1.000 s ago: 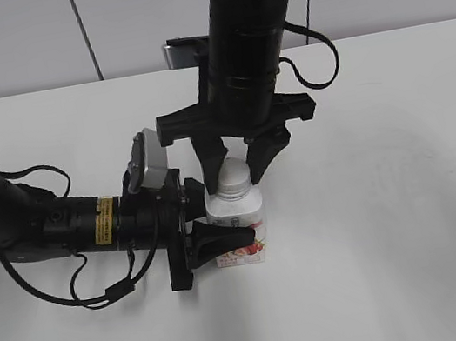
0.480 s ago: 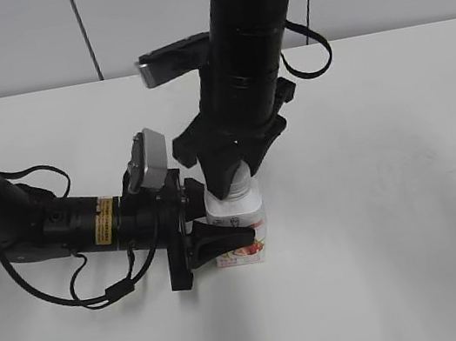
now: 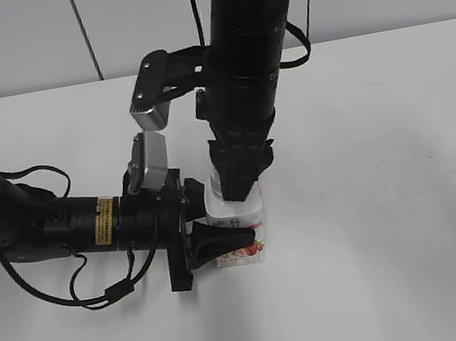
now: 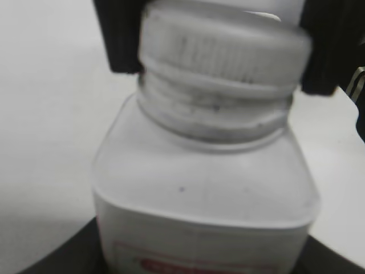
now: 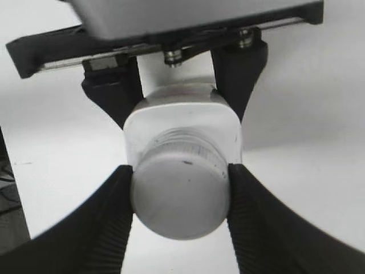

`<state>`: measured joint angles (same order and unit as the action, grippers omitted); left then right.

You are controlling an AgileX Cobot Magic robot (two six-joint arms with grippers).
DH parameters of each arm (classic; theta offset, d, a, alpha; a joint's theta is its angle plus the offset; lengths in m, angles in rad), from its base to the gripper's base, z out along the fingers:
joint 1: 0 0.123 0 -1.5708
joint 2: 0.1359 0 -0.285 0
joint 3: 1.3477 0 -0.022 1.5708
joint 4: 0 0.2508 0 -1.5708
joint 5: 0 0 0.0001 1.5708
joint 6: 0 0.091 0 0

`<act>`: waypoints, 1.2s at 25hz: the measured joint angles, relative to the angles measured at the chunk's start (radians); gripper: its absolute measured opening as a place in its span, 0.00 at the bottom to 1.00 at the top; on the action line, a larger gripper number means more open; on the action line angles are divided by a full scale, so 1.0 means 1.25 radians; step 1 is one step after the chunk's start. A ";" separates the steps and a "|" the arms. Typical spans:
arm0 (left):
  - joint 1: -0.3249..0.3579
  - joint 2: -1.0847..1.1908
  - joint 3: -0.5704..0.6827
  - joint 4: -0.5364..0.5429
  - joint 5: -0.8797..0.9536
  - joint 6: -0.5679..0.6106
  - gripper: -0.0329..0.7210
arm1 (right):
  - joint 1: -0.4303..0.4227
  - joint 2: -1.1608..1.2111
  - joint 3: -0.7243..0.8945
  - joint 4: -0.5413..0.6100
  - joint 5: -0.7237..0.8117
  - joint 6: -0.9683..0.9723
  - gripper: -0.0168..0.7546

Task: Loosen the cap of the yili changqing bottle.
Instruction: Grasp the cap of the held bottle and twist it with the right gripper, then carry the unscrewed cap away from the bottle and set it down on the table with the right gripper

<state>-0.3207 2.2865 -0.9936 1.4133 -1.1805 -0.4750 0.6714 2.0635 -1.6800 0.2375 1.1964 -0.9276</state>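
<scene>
Turned about its axis since a second ago, the right gripper pinches the cap, seemingly mid-twist; the yili changqing bottle stands upright on the table, clamped by the left gripper; loosening looks underway, unconfirmed.

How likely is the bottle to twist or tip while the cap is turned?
Probably steady: the left gripper clamps the bottle's squarish body low. The cap's ribbed rim should grip well between the right gripper's jaws. The plastic walls may flex slightly.
</scene>
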 joint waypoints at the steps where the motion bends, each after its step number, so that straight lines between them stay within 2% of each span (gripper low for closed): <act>1: 0.000 0.000 0.000 0.000 0.000 0.001 0.53 | 0.000 0.000 0.000 0.000 0.000 -0.028 0.54; 6: 0.000 0.000 0.000 0.001 0.000 0.001 0.53 | 0.000 0.000 0.000 0.000 0.000 -0.075 0.54; 20: 0.000 0.000 0.000 -0.001 0.000 -0.003 0.53 | 0.000 -0.054 0.000 0.008 0.010 -0.072 0.53; 24: 0.000 0.000 0.000 -0.001 0.000 -0.003 0.53 | 0.000 -0.082 0.000 0.007 0.012 0.012 0.53; 30: 0.000 0.000 0.000 -0.001 0.000 -0.003 0.53 | -0.004 -0.100 0.000 -0.043 0.014 0.232 0.53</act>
<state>-0.3207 2.2865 -0.9936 1.4118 -1.1805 -0.4786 0.6660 1.9380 -1.6800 0.1841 1.2135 -0.6378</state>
